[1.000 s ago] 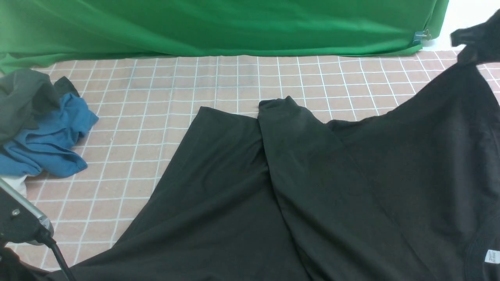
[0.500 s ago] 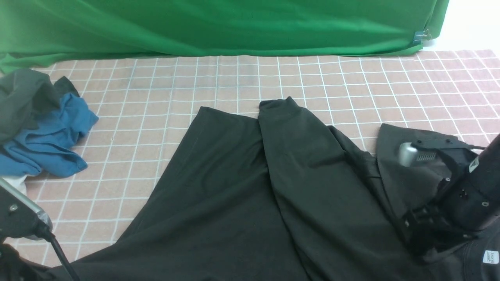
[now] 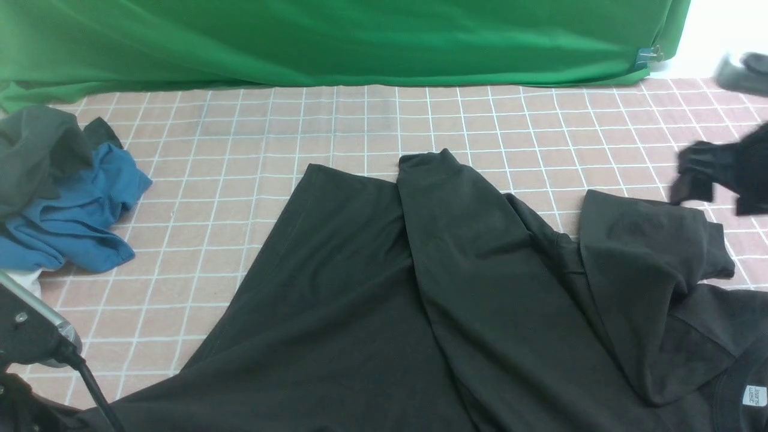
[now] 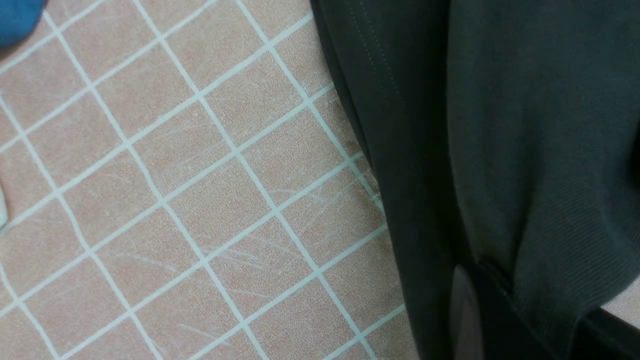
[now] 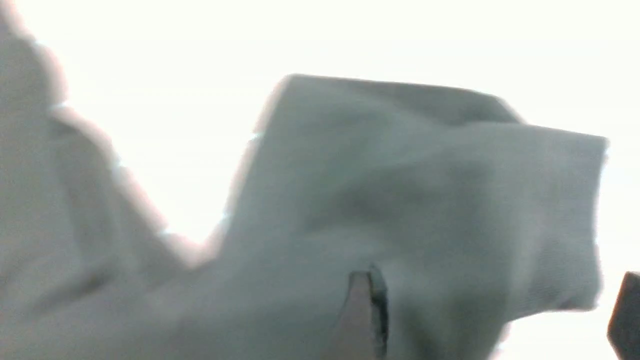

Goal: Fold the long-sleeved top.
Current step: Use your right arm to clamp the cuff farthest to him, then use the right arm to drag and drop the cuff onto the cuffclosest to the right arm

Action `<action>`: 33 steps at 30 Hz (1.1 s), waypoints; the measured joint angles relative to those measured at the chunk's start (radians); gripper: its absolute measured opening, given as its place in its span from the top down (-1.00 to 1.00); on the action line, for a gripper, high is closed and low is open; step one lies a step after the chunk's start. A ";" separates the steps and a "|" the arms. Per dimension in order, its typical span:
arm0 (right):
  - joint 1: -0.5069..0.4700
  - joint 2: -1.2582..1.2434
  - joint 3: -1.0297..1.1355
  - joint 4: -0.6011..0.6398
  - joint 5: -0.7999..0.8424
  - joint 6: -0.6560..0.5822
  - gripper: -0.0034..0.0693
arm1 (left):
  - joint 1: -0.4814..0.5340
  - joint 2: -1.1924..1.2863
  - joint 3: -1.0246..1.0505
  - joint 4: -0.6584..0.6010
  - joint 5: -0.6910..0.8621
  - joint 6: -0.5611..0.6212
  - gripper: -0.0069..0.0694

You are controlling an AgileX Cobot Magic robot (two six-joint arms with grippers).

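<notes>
The long-sleeved top [image 3: 372, 300] is black and lies spread across the checked cloth, with one sleeve [image 3: 456, 198] laid along its body. Its right part [image 3: 642, 252] lies folded over, near the collar with the white label [image 3: 755, 396]. My right gripper [image 3: 699, 174] hovers blurred at the right edge, above and beyond that fold. In the right wrist view the right gripper [image 5: 492, 320] is open over the fabric [image 5: 400, 200], holding nothing. My left gripper [image 4: 485, 320] is shut on the hem of the top [image 4: 525, 150]; its arm [image 3: 36, 342] shows at the bottom left.
A blue garment [image 3: 78, 210] and a dark grey-green garment [image 3: 36, 144] are heaped at the left edge of the table. A green backdrop [image 3: 336, 42] hangs along the far side. Pink checked cloth [image 3: 240, 150] covers the table.
My right gripper carried the lifted part of the top down and over, opened and let it drop folded, then drew up and away to the right. The left arm stayed put.
</notes>
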 joint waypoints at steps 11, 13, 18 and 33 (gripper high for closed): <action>-0.068 0.265 -0.063 0.076 -0.115 -0.052 -0.72 | 0.000 0.000 0.000 -0.022 -0.001 0.000 0.76; -0.069 0.275 -0.069 0.095 -0.125 -0.091 -0.66 | 0.000 0.000 0.000 -0.022 -0.002 0.000 0.76; -0.082 0.284 -0.071 0.175 -0.147 -0.237 -0.10 | 0.000 0.000 0.000 -0.022 -0.003 0.000 0.76; -0.083 0.264 -0.353 0.150 -0.335 -0.436 0.71 | 0.000 0.000 0.000 0.001 -0.004 0.000 0.76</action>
